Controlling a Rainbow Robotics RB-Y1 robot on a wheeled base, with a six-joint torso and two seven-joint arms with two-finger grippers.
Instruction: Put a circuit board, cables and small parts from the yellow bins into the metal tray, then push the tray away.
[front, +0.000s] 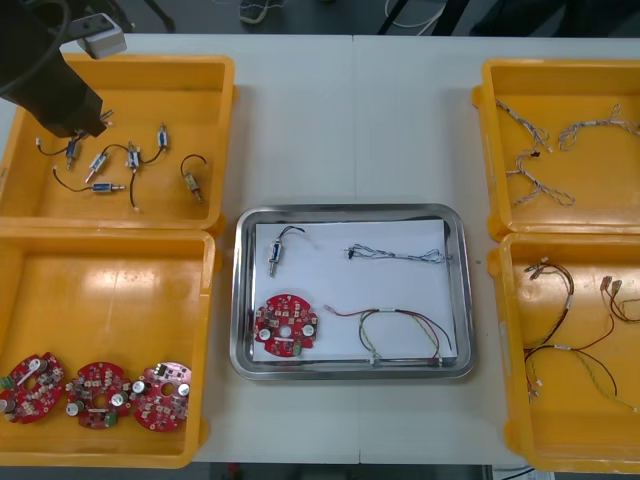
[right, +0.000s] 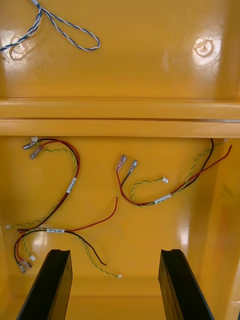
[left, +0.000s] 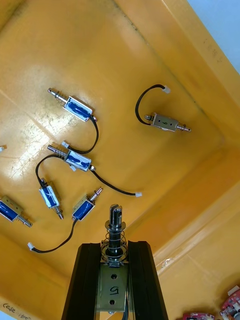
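I work over a pale table (front: 350, 130). Its top is made of two boards that meet at a thin seam (front: 352, 100) running straight away from me. The surface is matte and evenly lit from above. Past the far edge lies a dark floor (front: 200, 15), where a white cord (front: 258, 10) curls and the thin dark legs (front: 408, 12) of some furniture stand slanted. A strip of the same dark floor shows below the near edge.

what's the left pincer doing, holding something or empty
Shut on a small metal part: the left pincer clamps its body between both fingers, spring end sticking out, above a yellow bin.
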